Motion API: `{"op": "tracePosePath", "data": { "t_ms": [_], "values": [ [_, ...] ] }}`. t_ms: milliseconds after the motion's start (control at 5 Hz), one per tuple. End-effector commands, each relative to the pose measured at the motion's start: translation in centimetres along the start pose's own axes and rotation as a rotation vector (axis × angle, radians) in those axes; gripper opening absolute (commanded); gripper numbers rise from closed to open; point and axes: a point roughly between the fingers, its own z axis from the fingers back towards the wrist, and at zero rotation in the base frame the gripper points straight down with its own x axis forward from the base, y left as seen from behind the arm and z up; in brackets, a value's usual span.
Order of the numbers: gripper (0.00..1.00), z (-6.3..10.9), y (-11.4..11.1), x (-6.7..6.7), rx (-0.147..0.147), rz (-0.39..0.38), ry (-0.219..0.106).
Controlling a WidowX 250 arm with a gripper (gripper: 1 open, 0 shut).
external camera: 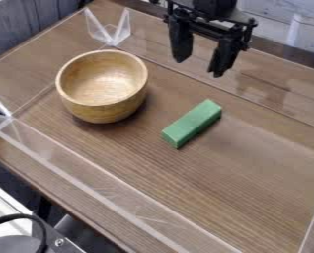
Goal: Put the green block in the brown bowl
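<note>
Black two-finger gripper [202,54] hangs above wooden table [252,148], fingers spread apart, nothing between them. Small green rectangular block [192,123] lies flat on table, just right of round light-brown wooden bowl [103,85]. Bowl upright, not touching block.

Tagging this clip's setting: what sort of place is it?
Probably a lab test bench: a wood-grain table fenced by clear plastic walls, a robot gripper overhead, and only a brown bowl and green block as props.
</note>
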Motion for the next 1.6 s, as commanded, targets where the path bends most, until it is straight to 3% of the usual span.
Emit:
{"op": "tracePosePath", "data": {
  "t_ms": [0,200,400,800,1000,1200,1400],
  "values": [
    [1.00,-1.5,0.1,0.1,0.010,-0.030,0.021],
    [1.00,-3.6,0.5,0.0,0.012,-0.074,0.038],
    [1.00,-5.3,0.5,0.2,0.004,-0.142,0.034],
    [1.00,-7.3,0.8,1.3,-0.018,-0.193,0.006],
    [0.00,-7.8,0.9,1.8,-0.028,-0.197,-0.008],
    [0.00,-8.0,1.0,2.1,-0.033,-0.202,-0.022],
    [1.00,-7.6,1.0,2.3,-0.043,-0.204,-0.027]
  ]
}}
